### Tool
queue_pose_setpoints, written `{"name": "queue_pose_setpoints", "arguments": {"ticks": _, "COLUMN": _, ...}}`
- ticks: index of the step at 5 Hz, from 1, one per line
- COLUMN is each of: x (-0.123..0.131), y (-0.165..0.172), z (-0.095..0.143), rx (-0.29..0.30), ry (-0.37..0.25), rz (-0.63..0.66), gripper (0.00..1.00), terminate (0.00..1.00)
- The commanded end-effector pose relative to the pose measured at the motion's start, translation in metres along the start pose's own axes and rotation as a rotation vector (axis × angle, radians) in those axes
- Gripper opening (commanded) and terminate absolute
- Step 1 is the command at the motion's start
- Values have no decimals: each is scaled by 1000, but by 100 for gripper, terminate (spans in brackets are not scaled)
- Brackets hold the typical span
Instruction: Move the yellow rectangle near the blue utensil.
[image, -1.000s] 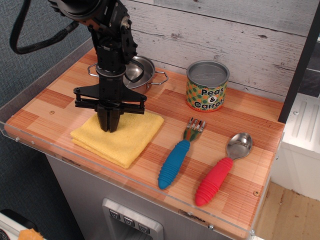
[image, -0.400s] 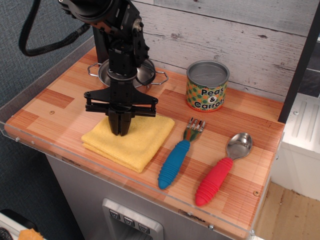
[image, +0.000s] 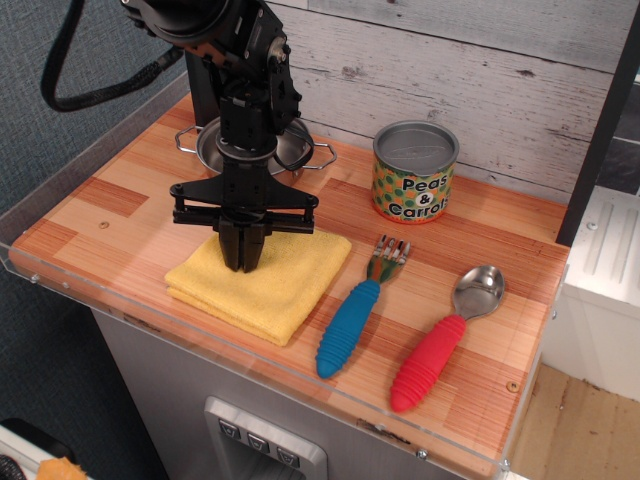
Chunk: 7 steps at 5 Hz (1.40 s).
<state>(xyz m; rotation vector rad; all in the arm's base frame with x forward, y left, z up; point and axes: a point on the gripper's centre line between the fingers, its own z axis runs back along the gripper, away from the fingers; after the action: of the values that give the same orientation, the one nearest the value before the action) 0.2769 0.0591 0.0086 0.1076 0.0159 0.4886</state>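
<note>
The folded yellow cloth (image: 265, 285) lies flat on the wooden counter, front centre-left. Its right edge sits just left of the blue-handled fork (image: 352, 318), which lies with its tines pointing to the back. My gripper (image: 244, 262) points straight down onto the middle of the cloth, fingers pressed together and pressing down on the cloth's top.
A red-handled spoon (image: 440, 345) lies right of the fork. A "Peas & Carrots" can (image: 414, 172) stands at the back. A small metal pot (image: 262, 148) sits behind the arm. A clear rim (image: 250, 355) edges the counter's front.
The gripper has dragged the yellow cloth to the right, toward the blue fork. Most of the slide came earlier; the last step is small.
</note>
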Motion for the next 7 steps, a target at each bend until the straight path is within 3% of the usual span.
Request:
{"name": "queue_pose_setpoints", "arguments": {"ticks": 1, "x": 3, "y": 9, "z": 13, "rx": 0, "ry": -28, "rz": 6, "gripper": 100, "terminate": 0}}
{"name": "queue_pose_setpoints", "arguments": {"ticks": 3, "x": 5, "y": 12, "z": 28, "rx": -37, "ry": -58, "rz": 11, "gripper": 100, "terminate": 0}}
{"name": "queue_pose_setpoints", "arguments": {"ticks": 5, "x": 5, "y": 23, "z": 40, "rx": -29, "ry": -74, "rz": 52, "gripper": 100, "terminate": 0}}
{"name": "queue_pose_setpoints", "arguments": {"ticks": 7, "x": 8, "y": 29, "z": 62, "rx": -56, "ry": -76, "rz": 60, "gripper": 100, "terminate": 0}}
